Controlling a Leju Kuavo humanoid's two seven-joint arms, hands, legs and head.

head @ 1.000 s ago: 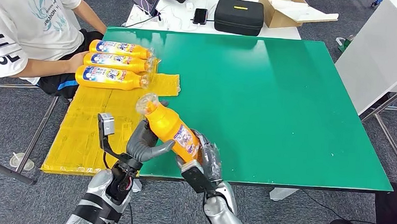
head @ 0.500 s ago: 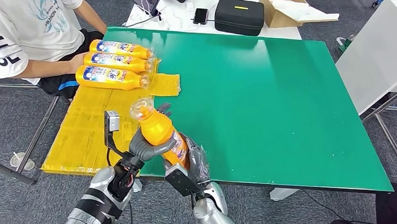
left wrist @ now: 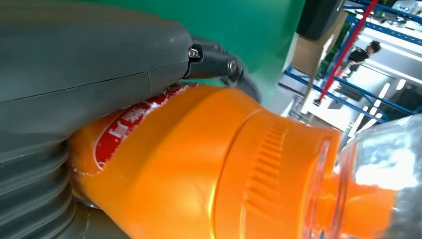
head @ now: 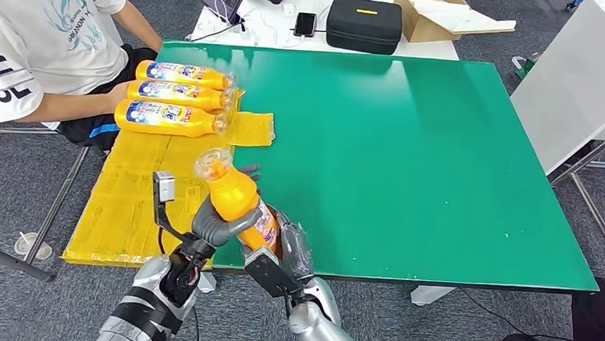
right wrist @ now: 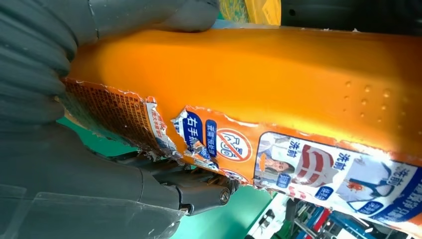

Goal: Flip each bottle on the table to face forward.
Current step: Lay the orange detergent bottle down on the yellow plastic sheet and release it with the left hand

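Here the orange bottle (head: 239,200) sits raised above the near edge of the green table (head: 409,160), tilted so its clear cap points up and away toward the far left, its base low near the robot. Both hands grip it. The left hand (head: 217,222) wraps the bottle's body from the left side, with the thick grey thumb (head: 238,224) curled across the front just under the shoulder; in the left wrist view the same grey thumb (left wrist: 94,55) lies pressed along the orange bottle (left wrist: 214,169) beside a red patch of label. The right hand (head: 289,246) holds the lower end from the right, and in the right wrist view its fingers (right wrist: 30,64) close around the bottle (right wrist: 278,84) next to a torn label with blue and white printing.

Over at the far left of the table, three more bottles (head: 174,95) lie on their sides in a row, touching one another, caps pointing right, on a yellow mat (head: 138,185) that covers the table's left part. A seated person (head: 40,39) in a white shirt has a forearm right beside their bases.

Beyond the green table, a white table carries a black case (head: 364,23), a cardboard box (head: 440,14) and a phone (head: 305,24).
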